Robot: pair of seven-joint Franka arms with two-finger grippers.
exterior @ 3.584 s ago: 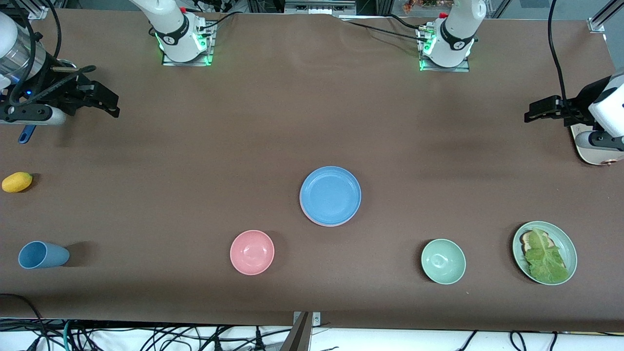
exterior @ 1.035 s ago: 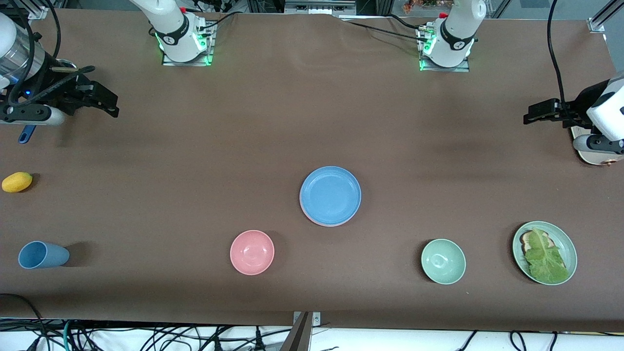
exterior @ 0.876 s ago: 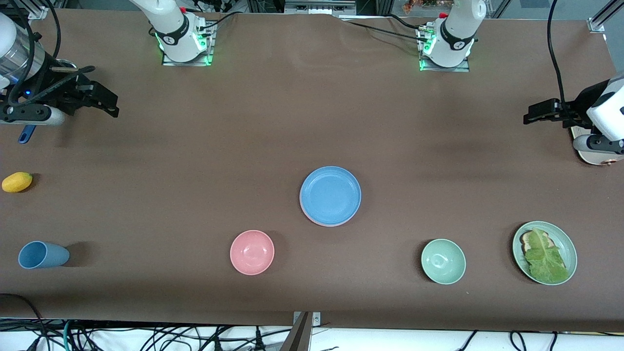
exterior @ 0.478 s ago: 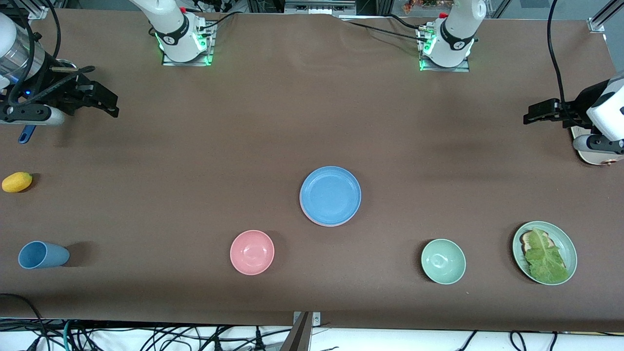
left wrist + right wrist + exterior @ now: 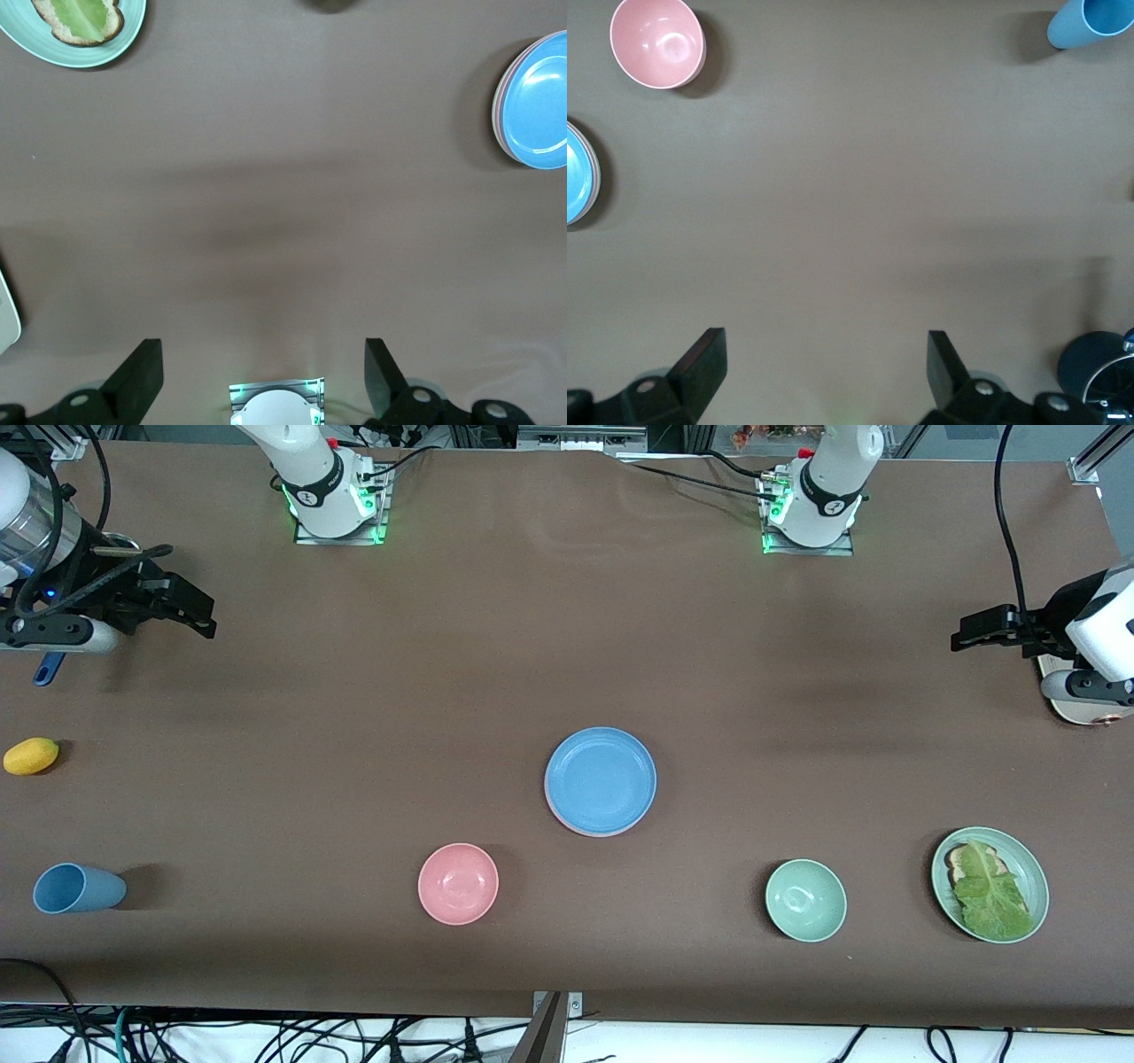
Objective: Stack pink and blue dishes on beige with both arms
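Observation:
The blue dish (image 5: 601, 779) lies on top of the pink dish (image 5: 556, 812) in the middle of the table; only a thin pink rim shows around it. The stack also appears in the left wrist view (image 5: 540, 102) and at the edge of the right wrist view (image 5: 576, 173). The beige dish is hidden; whether it lies under the stack I cannot tell. My right gripper (image 5: 205, 618) (image 5: 826, 372) hangs open and empty over the right arm's end of the table. My left gripper (image 5: 961, 631) (image 5: 264, 381) hangs open and empty over the left arm's end. Both are well away from the stack.
Nearer the front camera than the stack are a pink bowl (image 5: 458, 883), a mint-green bowl (image 5: 805, 900) and a green plate (image 5: 1038, 881) with bread and lettuce. A blue cup (image 5: 78, 888) and a yellow fruit (image 5: 31, 755) sit at the right arm's end. A pale board (image 5: 1072, 710) lies under the left arm.
The left arm shifted very slightly after the earliest frame. Over the last second nothing has visibly moved.

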